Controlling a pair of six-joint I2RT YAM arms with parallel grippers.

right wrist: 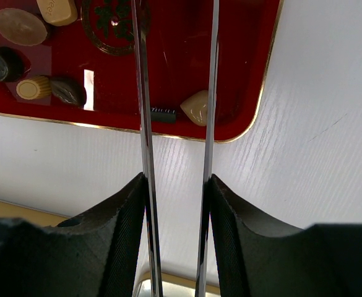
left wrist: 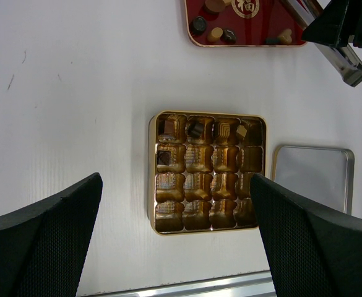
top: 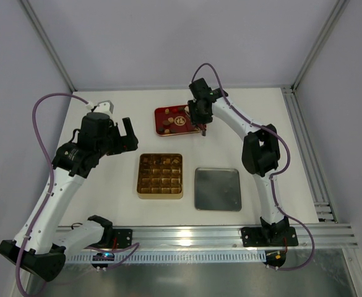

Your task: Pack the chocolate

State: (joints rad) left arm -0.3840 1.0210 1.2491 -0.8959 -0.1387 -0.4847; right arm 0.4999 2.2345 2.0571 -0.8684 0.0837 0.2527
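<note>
Several chocolate pieces lie in the red tray point(right wrist: 236, 62): a cream one point(right wrist: 196, 106) beside the right tong blade, a small dark one point(right wrist: 163, 113) between the blades, and others at the tray's left end point(right wrist: 20, 26). My right gripper point(right wrist: 176, 185) is shut on metal tongs point(right wrist: 141, 93), whose two blades stand apart over the tray. A few pieces point(left wrist: 195, 129) sit in the back rows of the gold box point(left wrist: 151, 179). Above the table near the box's back-left corner, my left gripper point(left wrist: 176, 185) is open and holds nothing.
A silver lid point(top: 218, 189) lies flat right of the gold box point(top: 160, 195). The red tray point(top: 166, 111) is behind the box, under the right gripper point(top: 199, 114). The left gripper point(top: 126, 133) hovers left of both. An aluminium rail point(top: 230, 235) runs along the near table edge.
</note>
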